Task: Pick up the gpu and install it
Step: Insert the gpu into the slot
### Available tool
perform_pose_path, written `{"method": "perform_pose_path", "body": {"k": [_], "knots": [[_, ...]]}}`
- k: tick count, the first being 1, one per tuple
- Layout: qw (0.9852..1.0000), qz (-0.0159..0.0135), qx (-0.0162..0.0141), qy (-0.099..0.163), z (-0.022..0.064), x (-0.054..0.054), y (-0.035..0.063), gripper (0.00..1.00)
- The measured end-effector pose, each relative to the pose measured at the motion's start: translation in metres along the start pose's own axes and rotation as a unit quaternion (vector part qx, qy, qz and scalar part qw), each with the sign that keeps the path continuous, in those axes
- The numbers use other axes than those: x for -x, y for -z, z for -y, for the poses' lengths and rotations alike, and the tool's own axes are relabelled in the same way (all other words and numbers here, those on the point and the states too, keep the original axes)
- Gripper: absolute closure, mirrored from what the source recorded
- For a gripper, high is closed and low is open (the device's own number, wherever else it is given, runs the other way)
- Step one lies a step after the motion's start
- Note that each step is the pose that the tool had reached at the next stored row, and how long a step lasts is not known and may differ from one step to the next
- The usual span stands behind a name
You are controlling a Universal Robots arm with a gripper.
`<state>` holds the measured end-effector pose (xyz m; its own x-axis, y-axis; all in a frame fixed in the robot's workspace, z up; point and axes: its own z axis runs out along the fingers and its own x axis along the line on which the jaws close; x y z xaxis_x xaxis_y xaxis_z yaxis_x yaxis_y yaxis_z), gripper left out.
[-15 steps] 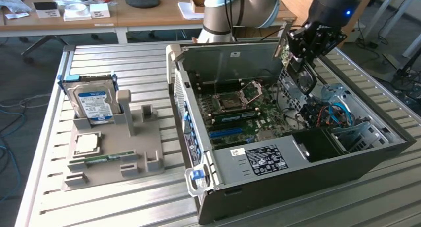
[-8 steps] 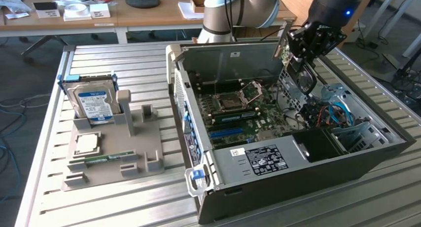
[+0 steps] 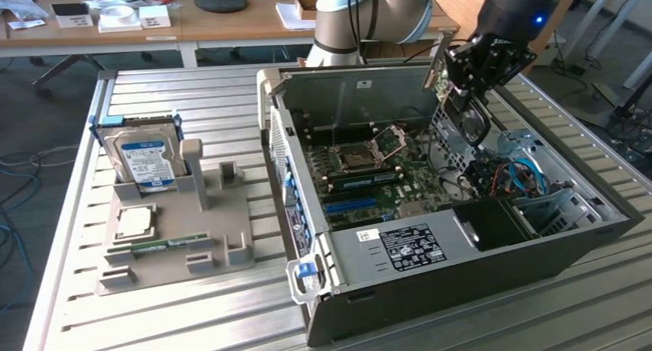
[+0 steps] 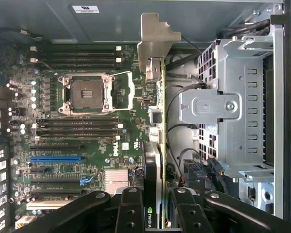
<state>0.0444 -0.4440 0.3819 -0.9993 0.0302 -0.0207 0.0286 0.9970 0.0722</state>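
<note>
Clamps the graphics card (image 4: pixel 153 165) between the black fingers (image 4: pixel 131 208) of the end effector (image 4: pixel 157 194), one finger pressed to each face. Holds the card on edge, with its silver bracket (image 4: pixel 155 39) at the end farthest from the end effector. Hangs over the open computer case (image 3: pixel 438 290) (open side turned up, insides in plain sight), keeping the card well clear of the motherboard (image 4: pixel 87 145) below.

Looks straight down past the end effector onto that board. Shows a bare processor socket (image 4: pixel 85 94) and a blue slot (image 4: pixel 56 158) off to one side of the held card. Shows a grey metal drive cage (image 4: pixel 233 107) off to the other side, with dark cables running between cage and card.

Well apart from the end effector, outside the case, on the slatted metal table (image 3: pixel 153 320): a grey holder (image 3: pixel 173 236). Standing upright at the holder's far end: a blue-labelled hard drive (image 3: pixel 148 160). Lying flat nearer the holder's middle: a square silver chip (image 3: pixel 136 221).
</note>
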Motion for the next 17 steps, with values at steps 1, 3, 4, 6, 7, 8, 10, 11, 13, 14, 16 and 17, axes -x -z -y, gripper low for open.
{"method": "perform_pose_path", "body": {"k": [1,3,4,6,7,8,10,11,13,14,16,17], "knots": [[1.0000,-0.0003,0.0001,0.005,0.0000,-0.0003,0.0000,0.73],[0.9998,-0.0012,0.0004,0.017,0.0000,-0.0005,0.0000,0.73],[0.9997,-0.0019,0.0005,0.026,-0.0001,-0.0005,0.0000,0.73],[0.9990,-0.0031,0.0010,0.043,0.0000,-0.0006,-0.0002,0.73],[0.9986,-0.0039,0.0012,0.053,0.0000,-0.0006,-0.0002,0.73],[0.9981,-0.0045,0.0013,0.062,0.0000,-0.0006,-0.0003,0.73],[0.9968,-0.0058,0.0016,0.080,0.0000,-0.0006,-0.0004,0.73],[0.9960,-0.0065,0.0018,0.089,0.0000,-0.0006,-0.0005,0.73],[0.9943,-0.0077,0.0022,0.107,0.0000,-0.0006,-0.0007,0.73],[0.9932,-0.0084,0.0024,0.116,0.0001,-0.0006,-0.0008,0.73],[0.9909,-0.0097,0.0028,0.134,0.0000,-0.0005,-0.0010,0.73],[0.9897,-0.0103,0.0030,0.143,0.0001,-0.0006,-0.0011,0.73]]}}
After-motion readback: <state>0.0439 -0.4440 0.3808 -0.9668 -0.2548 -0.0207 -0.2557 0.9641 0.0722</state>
